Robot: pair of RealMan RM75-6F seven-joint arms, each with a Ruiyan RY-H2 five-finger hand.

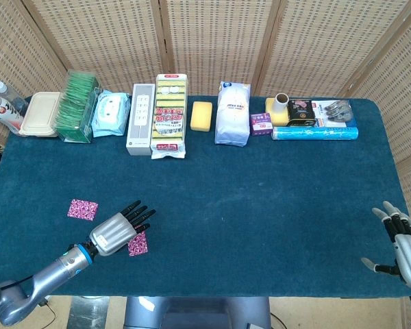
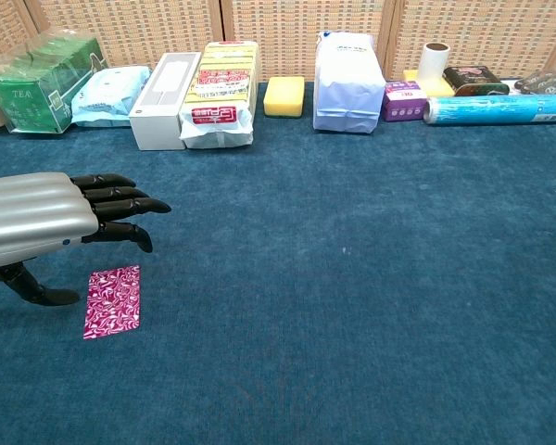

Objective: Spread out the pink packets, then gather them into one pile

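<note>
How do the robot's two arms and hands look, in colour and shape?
The left hand has a silver-grey ribbed back and black fingers. Its wrist carries a blue ring, and the forearm behind it is a grey metallic tube. The right hand is built the same way, with a silver-grey body and dark fingers; its arm is mostly out of frame. A cable and small white markings are visible.

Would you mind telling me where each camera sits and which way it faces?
Head view: high above the table's near edge, looking steeply down on the table; shows the left hand over a pink packet, and the right hand.
Chest view: low at the near edge, looking forward and down toward the back row; shows only the left hand.
Shared: left hand, that packet, sponge.
</note>
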